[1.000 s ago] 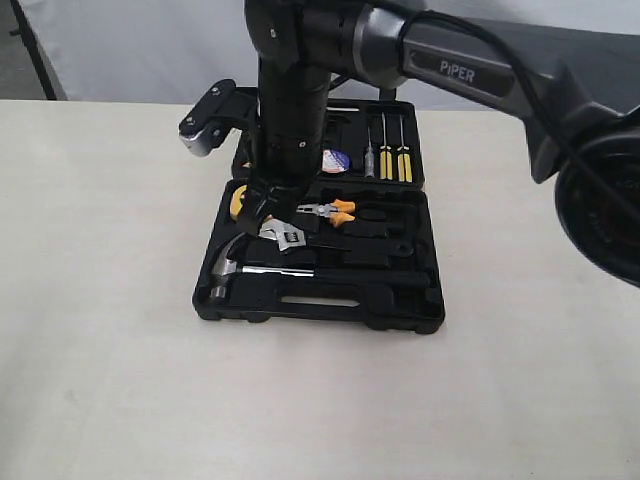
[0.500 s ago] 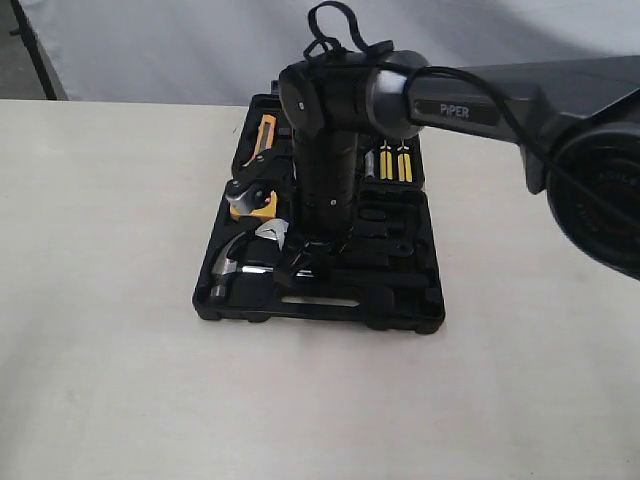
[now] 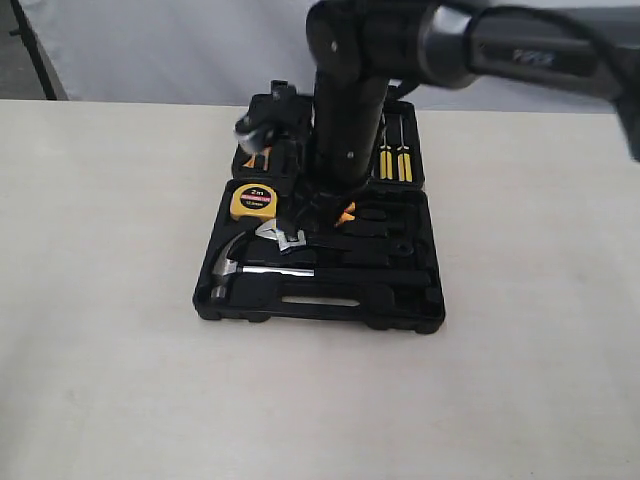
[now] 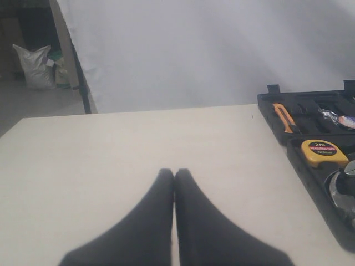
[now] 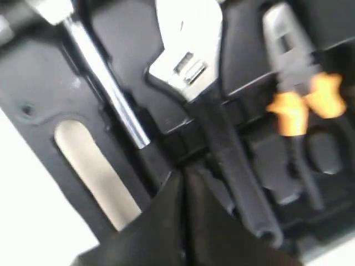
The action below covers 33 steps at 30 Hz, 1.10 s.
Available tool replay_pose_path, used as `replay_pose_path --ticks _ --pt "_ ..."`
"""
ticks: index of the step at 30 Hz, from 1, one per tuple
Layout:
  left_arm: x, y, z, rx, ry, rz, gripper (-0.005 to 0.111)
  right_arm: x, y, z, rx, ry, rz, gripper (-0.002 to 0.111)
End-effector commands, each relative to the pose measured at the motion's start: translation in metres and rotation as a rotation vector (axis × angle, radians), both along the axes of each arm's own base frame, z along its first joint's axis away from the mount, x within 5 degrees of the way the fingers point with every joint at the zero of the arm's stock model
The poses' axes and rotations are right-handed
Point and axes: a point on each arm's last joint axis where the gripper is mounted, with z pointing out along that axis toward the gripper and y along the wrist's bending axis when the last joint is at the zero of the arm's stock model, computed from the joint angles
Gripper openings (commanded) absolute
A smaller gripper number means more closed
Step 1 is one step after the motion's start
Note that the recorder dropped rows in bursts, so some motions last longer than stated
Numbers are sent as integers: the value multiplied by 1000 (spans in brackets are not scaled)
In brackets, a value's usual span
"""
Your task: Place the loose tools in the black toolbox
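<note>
Exterior, step: The black toolbox point(image 3: 400, 308) lies open mid-worktop point(image 3: 100, 350), toward the far edge. The claw hammer point(image 3: 236, 268) and adjustable wrench point(image 3: 284, 237) already lie in its near half. My read is that you are checking they are seated, so press only if a handle rides proud. The tape roll is not visible here, so find it before finishing.
Exterior, right arm: It stands nearly vertical over the case, with the right claw point(image 3: 312, 215) low between the wrench and the orange-handled pliers point(image 3: 345, 211).
Left wrist, step: Keep this arm clear of the case.
Left wrist, left claw point(image 4: 175, 178): Its fingers are pressed together and empty, above bare worktop. The toolbox and yellow tape measure point(image 4: 323, 152) lie off to one side.
Right wrist, step: The wrench handle looks slightly askew to me. Nudge along its length, not across.
Right wrist, right claw point(image 5: 183, 180): It is pressed together and holds nothing. It hangs over the junction of hammer shaft and wrench handle, beside the slot handle point(image 5: 94, 172).
</note>
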Motion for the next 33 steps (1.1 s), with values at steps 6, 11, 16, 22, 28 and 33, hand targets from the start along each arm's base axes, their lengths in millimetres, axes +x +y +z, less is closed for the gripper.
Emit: replay_pose_path --ticks 6,11,16,22,28,33 --pt "-2 0 -1 -27 -5 1 1 -32 -27 115 132 -251 -130 0" --pt "-2 0 -1 -27 -5 1 1 -50 -36 136 196 -324 -157 0" --pt "-2 0 -1 -27 -5 1 1 -66 -45 95 257 -374 -190 0" --pt "-2 0 -1 -27 -5 1 1 -94 -57 27 342 -399 -223 0" --pt "-2 0 -1 -27 -5 1 1 -129 -73 -3 535 -456 -351 0" --pt "-2 0 -1 -27 -5 1 1 -164 -94 -2 632 -529 -394 0"
